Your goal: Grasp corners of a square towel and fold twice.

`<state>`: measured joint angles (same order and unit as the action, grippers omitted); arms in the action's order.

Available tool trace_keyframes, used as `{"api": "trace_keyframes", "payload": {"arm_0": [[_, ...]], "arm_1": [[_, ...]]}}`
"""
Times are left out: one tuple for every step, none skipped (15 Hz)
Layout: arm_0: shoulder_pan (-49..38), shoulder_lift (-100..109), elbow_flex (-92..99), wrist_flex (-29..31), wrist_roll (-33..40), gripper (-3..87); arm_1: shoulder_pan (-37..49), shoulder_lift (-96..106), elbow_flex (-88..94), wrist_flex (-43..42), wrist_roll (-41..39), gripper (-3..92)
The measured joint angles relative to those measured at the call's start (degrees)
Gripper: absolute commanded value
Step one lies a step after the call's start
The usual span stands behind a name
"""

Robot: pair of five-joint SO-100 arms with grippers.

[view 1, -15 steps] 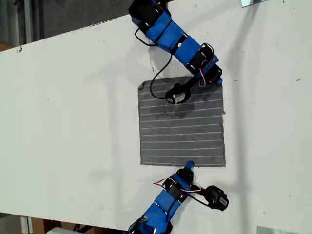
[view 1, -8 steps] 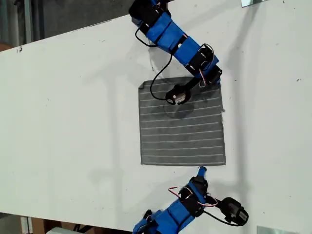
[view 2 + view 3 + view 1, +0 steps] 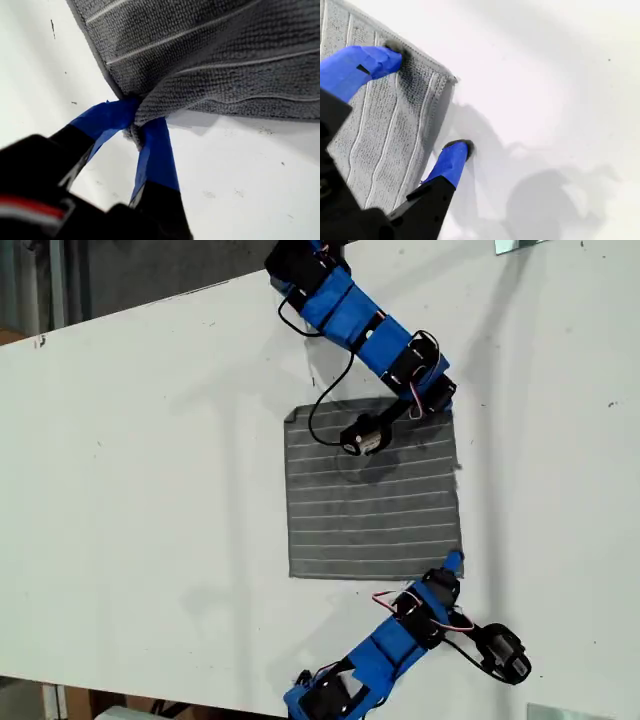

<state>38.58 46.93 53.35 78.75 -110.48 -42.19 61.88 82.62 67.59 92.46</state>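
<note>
Our first gripper [image 3: 142,125] is clenched on one corner [image 3: 134,131] of the towel [image 3: 372,495] (grey, lying flat on the white table [image 3: 150,490]), while our second gripper [image 3: 427,100] stands spread astride another corner [image 3: 451,80].

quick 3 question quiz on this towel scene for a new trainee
1. True or false: my first end effector is shut on a corner of the towel.
2. Pick one. My second end effector is: A) shut on a corner, B) open, with one finger on the towel by a corner and the other on the table, C) open over the towel's middle.
3. Fill in: the table under the towel is ___ in colour.

Key: 1 true; 2 B; 3 white.
</note>
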Motion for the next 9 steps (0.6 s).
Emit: {"api": "trace_keyframes", "payload": {"arm_0": [[0.0, 0.0, -0.4, -0.4, 0.4, 34.3], [-0.1, 0.0, -0.5, -1.1, 0.4, 30.5], [-0.3, -0.3, -0.5, -1.9, 0.4, 14.0], [-0.5, -1.3, -0.6, -3.3, 0.4, 3.7], [-0.6, -2.4, -1.0, -4.8, 0.4, -0.1], [-1.1, -3.7, -1.5, -7.8, 0.4, -0.2], [-1.8, -5.1, -2.7, -10.8, 0.5, -0.2], [-2.4, -5.7, -3.8, -12.0, 0.6, -0.2], [-2.4, -5.8, -4.7, -12.0, 1.3, -0.2]], "arm_1": [[0.0, -0.1, 0.0, 0.0, 0.0, -0.2], [0.0, -0.1, 0.0, 0.0, 0.0, -0.2], [0.0, -0.3, -0.3, 0.0, 0.0, -0.2], [0.0, -0.6, -0.8, 0.2, 0.0, -0.2], [0.1, -0.9, -1.1, 0.4, 0.0, -0.2], [0.2, -2.2, -2.8, 0.5, 0.0, -0.2], [0.4, -4.0, -5.0, 0.4, -0.4, -0.2], [0.4, -5.6, -6.8, 0.8, -0.5, -0.2], [0.6, -6.9, -10.0, 2.4, -1.6, -0.2]]}}
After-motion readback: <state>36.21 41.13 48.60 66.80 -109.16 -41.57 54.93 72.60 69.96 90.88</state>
